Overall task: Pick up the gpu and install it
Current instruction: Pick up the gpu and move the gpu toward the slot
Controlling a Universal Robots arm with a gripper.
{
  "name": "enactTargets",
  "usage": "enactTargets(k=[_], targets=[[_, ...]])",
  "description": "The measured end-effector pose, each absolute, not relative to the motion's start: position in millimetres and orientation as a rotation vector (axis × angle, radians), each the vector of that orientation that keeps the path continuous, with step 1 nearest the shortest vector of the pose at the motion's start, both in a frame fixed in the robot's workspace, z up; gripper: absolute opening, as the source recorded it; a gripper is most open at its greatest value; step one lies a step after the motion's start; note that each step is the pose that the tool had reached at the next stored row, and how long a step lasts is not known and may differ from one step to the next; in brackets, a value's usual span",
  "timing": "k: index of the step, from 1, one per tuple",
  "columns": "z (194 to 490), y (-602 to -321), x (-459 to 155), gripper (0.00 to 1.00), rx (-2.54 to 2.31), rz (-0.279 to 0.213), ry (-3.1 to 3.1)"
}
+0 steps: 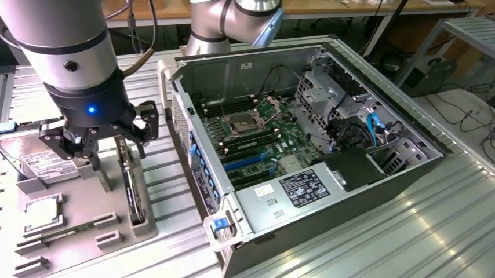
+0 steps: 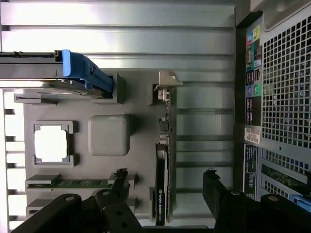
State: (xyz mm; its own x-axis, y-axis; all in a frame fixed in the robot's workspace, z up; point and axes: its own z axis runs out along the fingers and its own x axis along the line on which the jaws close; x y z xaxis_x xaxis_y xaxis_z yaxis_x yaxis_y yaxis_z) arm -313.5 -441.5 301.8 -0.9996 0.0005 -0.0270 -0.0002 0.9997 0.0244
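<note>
Gripper (image 2: pixel 165 187) fingers hang spread wide and empty, one either side of the gpu (image 2: pixel 163 165), clear of both faces. The card stands on edge in a slot of the grey tray (image 2: pixel 141 126), presumably so the jaws can pinch its flat sides. In the exterior view it sits just below the gripper, toward five o'clock. The case (image 1: pixel 224 81) lies open at three o'clock, board up, likely to take the card from above.
</note>
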Motion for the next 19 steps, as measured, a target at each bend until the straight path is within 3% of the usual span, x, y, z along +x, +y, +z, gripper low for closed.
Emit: enactTargets(k=[19], targets=[[265.1,-444.3,-313.6,0.72,0.000,0.038,3.114]])
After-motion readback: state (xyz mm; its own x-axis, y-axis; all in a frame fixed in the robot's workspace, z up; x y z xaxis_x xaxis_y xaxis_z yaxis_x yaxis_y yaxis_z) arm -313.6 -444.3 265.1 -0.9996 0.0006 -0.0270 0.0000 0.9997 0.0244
